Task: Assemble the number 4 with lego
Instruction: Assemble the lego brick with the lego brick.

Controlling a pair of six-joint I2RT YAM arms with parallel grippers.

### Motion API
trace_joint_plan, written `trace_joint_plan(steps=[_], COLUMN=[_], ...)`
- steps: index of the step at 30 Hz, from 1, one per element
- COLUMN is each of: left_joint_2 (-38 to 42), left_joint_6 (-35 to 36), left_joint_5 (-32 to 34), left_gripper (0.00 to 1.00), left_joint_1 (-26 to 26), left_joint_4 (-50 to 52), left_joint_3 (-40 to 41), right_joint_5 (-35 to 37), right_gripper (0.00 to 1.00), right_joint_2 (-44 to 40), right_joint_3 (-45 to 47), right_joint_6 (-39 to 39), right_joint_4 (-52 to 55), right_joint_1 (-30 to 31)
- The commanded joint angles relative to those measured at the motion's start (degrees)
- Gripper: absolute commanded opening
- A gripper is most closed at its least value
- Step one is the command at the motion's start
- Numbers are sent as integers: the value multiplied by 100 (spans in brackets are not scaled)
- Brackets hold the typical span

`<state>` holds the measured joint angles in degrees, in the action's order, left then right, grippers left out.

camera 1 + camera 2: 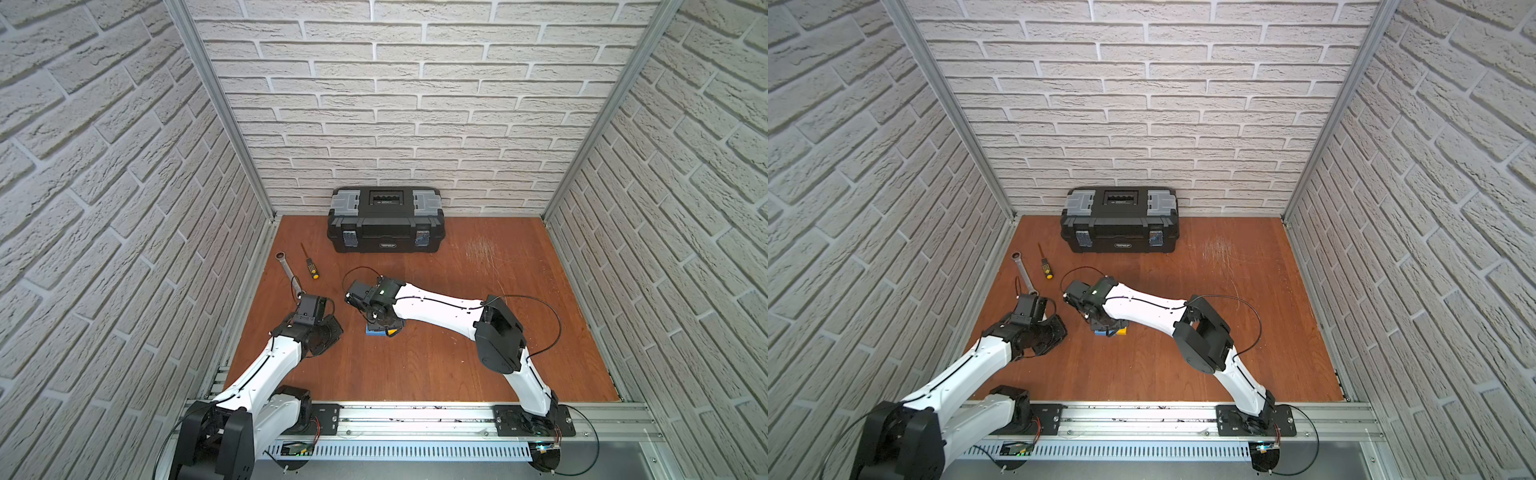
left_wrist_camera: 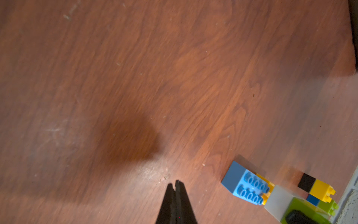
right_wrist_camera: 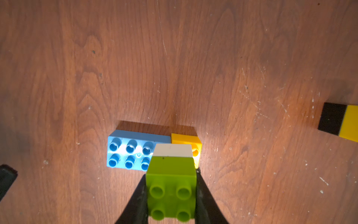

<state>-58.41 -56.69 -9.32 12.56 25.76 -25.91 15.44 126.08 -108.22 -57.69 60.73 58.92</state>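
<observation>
My right gripper (image 3: pixel 171 174) is shut on a lime green brick (image 3: pixel 171 166) that has a white brick (image 3: pixel 173 150) joined beneath it. This pair stands over the seam between the long blue brick (image 3: pixel 131 151) and a yellow brick (image 3: pixel 193 142), which lie side by side on the floor. I cannot tell whether the white brick is pressed on. A black-and-yellow pair (image 3: pixel 339 122) lies apart to one side. My left gripper (image 2: pixel 175 184) hovers shut and empty beside the blue brick (image 2: pixel 244 182). In both top views the right wrist covers most of the bricks (image 1: pixel 374 331) (image 1: pixel 1100 332).
A black-and-grey toolbox (image 1: pixel 385 220) stands against the back wall. A yellow-tipped screwdriver (image 1: pixel 309 266) and a metal wrench (image 1: pixel 289 270) lie at the back left, near my left arm. Brick-pattern walls close in three sides of the wooden floor (image 1: pixel 478 357).
</observation>
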Motion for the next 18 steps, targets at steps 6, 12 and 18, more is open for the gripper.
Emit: trace_joint_plan(steps=[6,12,18], left_joint_2=[-113,-136,-179], left_joint_6=[62,53,36], left_joint_5=[-20,5,39], left_gripper=[2,2,2], left_joint_1=[62,77,117], left_joint_4=[-100,-115,-142], left_joint_3=[16,46,55], right_joint_5=[12,-8,-105], right_gripper=[2,2,2], right_joint_2=[29,40,40], right_joint_3=[-59,27,248], right_joint_6=[-144,-220,-283], right_joint_4=[-104,-173,-288], right_joint_1=[43,43,33])
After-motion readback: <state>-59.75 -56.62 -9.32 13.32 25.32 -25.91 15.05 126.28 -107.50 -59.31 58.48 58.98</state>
